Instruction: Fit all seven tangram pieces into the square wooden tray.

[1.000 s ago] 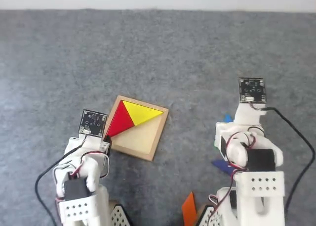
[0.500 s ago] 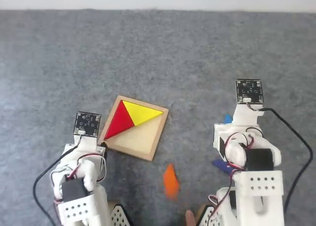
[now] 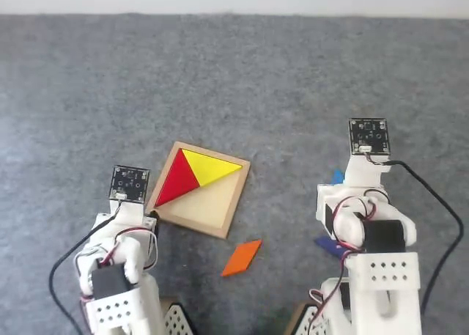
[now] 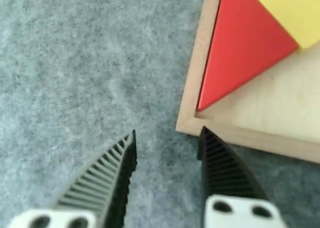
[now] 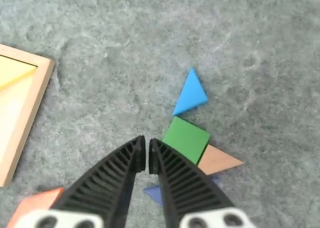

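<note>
The square wooden tray (image 3: 218, 212) lies tilted on the grey carpet, with a red triangle (image 3: 176, 181) and a yellow triangle (image 3: 209, 168) in its far half. An orange parallelogram (image 3: 242, 257) lies flat on the carpet just in front of the tray. My left gripper (image 4: 167, 138) stands open, empty, just off the tray's corner (image 4: 188, 124) beside the red triangle (image 4: 240, 48). My right gripper (image 5: 146, 144) is shut on nothing, above the carpet next to a green square (image 5: 186, 139). A blue triangle (image 5: 191, 94), a tan triangle (image 5: 218, 160) and a dark blue piece (image 5: 154, 193) lie around it.
Open carpet stretches beyond the tray and between the two arms. The right arm covers most of its cluster of pieces in the high view, where a light blue tip (image 3: 337, 177) and a dark blue tip (image 3: 327, 245) stick out. The tray's edge (image 5: 29, 113) is off to one side of the right gripper.
The orange parallelogram came in from the near edge and now lies flat in front of the tray. The left arm drew back a little from the tray.
</note>
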Robot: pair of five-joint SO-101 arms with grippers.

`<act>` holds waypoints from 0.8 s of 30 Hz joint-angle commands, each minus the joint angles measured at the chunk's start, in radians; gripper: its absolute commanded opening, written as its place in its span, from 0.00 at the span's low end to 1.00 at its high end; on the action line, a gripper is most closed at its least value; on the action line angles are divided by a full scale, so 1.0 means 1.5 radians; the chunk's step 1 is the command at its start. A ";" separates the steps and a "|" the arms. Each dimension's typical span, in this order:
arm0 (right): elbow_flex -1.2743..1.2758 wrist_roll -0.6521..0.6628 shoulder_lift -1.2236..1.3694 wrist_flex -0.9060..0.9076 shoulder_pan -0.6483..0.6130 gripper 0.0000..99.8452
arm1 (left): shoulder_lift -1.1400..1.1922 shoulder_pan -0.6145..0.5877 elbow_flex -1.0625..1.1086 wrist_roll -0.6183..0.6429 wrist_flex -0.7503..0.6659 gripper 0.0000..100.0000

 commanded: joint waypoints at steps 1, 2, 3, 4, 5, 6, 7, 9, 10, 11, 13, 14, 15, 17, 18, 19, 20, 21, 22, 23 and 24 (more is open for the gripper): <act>-0.007 -0.001 -0.013 -0.013 -0.018 0.03 | -0.009 -0.004 -0.006 -0.004 0.004 0.20; -0.007 0.000 -0.010 -0.011 -0.042 0.03 | -0.009 -0.004 -0.006 -0.004 0.004 0.20; -0.007 0.000 -0.003 -0.006 -0.074 0.03 | -0.009 -0.004 -0.006 -0.004 0.004 0.20; -0.009 0.001 0.011 -0.006 -0.106 0.03 | -0.009 -0.004 -0.006 -0.004 0.004 0.20; -0.011 0.007 0.031 -0.006 -0.140 0.03 | -0.009 -0.004 -0.006 -0.004 0.004 0.20; -0.013 0.021 0.059 -0.005 -0.176 0.03 | -0.009 -0.004 -0.006 -0.004 0.004 0.20; -0.021 0.040 0.094 0.002 -0.215 0.03 | -0.009 -0.004 -0.006 -0.004 0.004 0.20; -0.046 0.056 0.174 0.018 -0.284 0.03 | -0.009 -0.004 -0.006 -0.004 0.004 0.20; -0.062 0.060 0.212 0.024 -0.316 0.03 | -0.009 -0.004 -0.006 -0.004 0.004 0.20; -0.078 0.062 0.249 0.029 -0.346 0.03 | -0.009 -0.004 -0.006 -0.004 0.004 0.20; -0.097 0.096 0.303 0.029 -0.412 0.03 | -0.009 -0.004 -0.006 -0.004 0.004 0.20; -0.101 0.127 0.323 0.026 -0.444 0.03 | -0.009 -0.004 -0.006 -0.004 0.004 0.20; -0.105 0.157 0.336 0.026 -0.476 0.03 | -0.009 -0.004 -0.006 -0.004 0.004 0.20; -0.111 0.202 0.351 0.026 -0.525 0.04 | -0.009 -0.004 -0.006 -0.004 0.004 0.20; -0.115 0.224 0.354 0.026 -0.541 0.05 | -0.009 -0.004 -0.006 -0.004 0.004 0.20; -0.116 0.244 0.355 0.026 -0.549 0.08 | -0.009 -0.004 -0.006 -0.004 0.004 0.20; -0.119 0.260 0.355 0.026 -0.554 0.12 | -0.009 -0.004 -0.006 -0.004 0.004 0.20; -0.119 0.273 0.355 0.028 -0.556 0.15 | -0.009 -0.004 -0.006 -0.004 0.004 0.20; -0.119 0.286 0.355 0.031 -0.559 0.17 | -0.009 -0.004 -0.006 -0.004 0.004 0.20; -0.119 0.300 0.355 0.032 -0.562 0.18 | -0.009 -0.004 -0.006 -0.004 0.004 0.20; -0.119 0.318 0.355 0.032 -0.571 0.18 | -0.009 -0.004 -0.006 -0.004 0.004 0.20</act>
